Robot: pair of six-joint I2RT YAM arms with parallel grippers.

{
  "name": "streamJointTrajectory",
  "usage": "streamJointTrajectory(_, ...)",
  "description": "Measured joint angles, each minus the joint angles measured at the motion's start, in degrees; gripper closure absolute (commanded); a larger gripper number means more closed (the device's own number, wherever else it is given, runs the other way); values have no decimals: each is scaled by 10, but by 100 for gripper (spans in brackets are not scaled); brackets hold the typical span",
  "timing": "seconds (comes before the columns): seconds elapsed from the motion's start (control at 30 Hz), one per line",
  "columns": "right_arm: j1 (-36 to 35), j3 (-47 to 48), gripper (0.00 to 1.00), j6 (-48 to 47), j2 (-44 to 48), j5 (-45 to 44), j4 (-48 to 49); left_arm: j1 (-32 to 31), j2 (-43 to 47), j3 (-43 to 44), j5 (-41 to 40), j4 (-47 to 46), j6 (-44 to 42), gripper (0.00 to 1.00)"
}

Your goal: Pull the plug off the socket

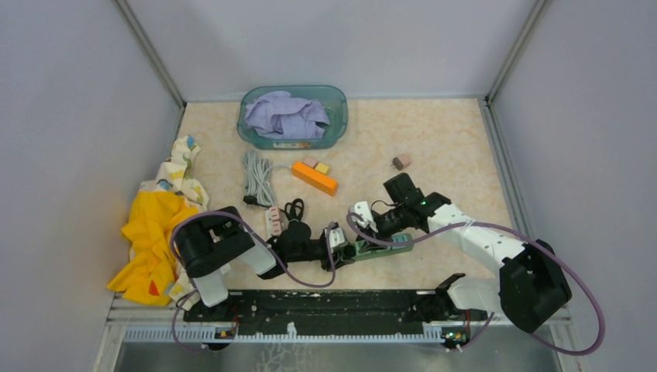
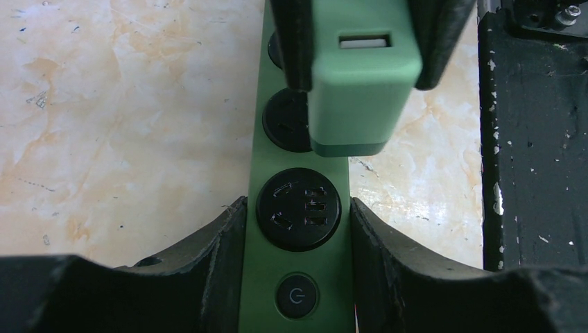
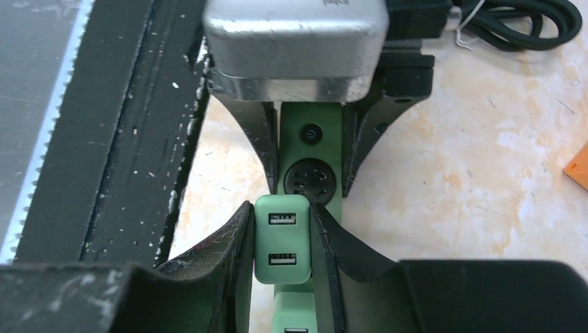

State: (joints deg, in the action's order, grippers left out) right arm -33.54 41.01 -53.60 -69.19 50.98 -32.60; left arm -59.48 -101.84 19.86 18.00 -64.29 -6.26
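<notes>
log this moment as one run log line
left end effector: shut on power strip | right end effector: shut on plug | plug: out of socket, held above strip

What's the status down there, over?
Left gripper clamps strip. Right gripper shut on plug, out of its socket, held above strip. Over.

I work in what looks like a robotics lab cell: plain grey panel walls (image 1: 70, 116) on aluminium framing (image 1: 152, 54) box in a marble-patterned tabletop (image 1: 449, 139), a black mounting rail (image 1: 333, 301) runs along its near edge, and loose props include a teal tub (image 1: 339, 116) and an orange block (image 1: 314, 178).
</notes>
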Motion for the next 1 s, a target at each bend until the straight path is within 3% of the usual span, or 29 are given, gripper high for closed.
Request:
streamJointTrajectory(0.33, 5, 23, 100, -4, 1, 49, -20, 0, 5, 0, -1, 8, 0, 100)
streamJointTrajectory(0.8, 145, 41, 100, 41, 51, 102, -20, 0, 10, 1, -1, 15, 8, 99)
streamJointTrajectory(0.83, 153, 41, 100, 53, 52, 102, -11, 0, 10, 1, -1, 17, 10, 98)
streamJointTrajectory(1.0, 182, 42, 100, 118, 54, 91, 44, 0, 15, 1, -2, 23, 22, 70)
